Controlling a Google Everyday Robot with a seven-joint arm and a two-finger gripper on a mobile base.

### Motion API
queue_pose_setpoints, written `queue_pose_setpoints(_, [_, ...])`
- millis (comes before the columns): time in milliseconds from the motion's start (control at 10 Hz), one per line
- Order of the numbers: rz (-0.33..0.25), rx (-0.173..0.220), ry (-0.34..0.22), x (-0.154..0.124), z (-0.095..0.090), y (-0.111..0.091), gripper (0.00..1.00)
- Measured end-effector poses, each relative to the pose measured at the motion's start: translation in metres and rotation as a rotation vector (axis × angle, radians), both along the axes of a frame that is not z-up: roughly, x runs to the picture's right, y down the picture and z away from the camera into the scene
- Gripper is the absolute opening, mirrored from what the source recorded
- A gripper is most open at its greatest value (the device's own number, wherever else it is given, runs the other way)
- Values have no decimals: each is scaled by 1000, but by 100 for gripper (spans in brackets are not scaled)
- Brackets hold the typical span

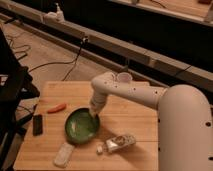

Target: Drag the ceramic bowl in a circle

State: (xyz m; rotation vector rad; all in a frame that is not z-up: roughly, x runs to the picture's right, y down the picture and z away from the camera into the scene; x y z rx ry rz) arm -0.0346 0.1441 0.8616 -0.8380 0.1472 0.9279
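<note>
Ceramic bowl [80, 127] on wooden table [135, 112], front-left of centre, green inside facing up.
Gripper [93, 114] closed together at bowl's upper-right rim, seemingly pinching it; lying bottle [120, 143] just right of bowl, label not readable.

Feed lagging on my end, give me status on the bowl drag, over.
Gripper shut on ceramic bowl rim, arm side. Bowl tilted on table. Close by its near edge: white packet, bottle.
</note>
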Motion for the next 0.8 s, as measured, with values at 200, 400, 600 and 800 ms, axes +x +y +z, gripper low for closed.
queue_pose_setpoints(200, [25, 33, 45, 9, 12, -33, 0])
queue_pose_setpoints(400, [26, 58, 33, -11, 16, -57, 0])
queue_pose_setpoints(600, [16, 75, -16, -42, 14, -68, 0])
queue_pose_setpoints(800, [-29, 75, -127, -89, -2, -56, 0])
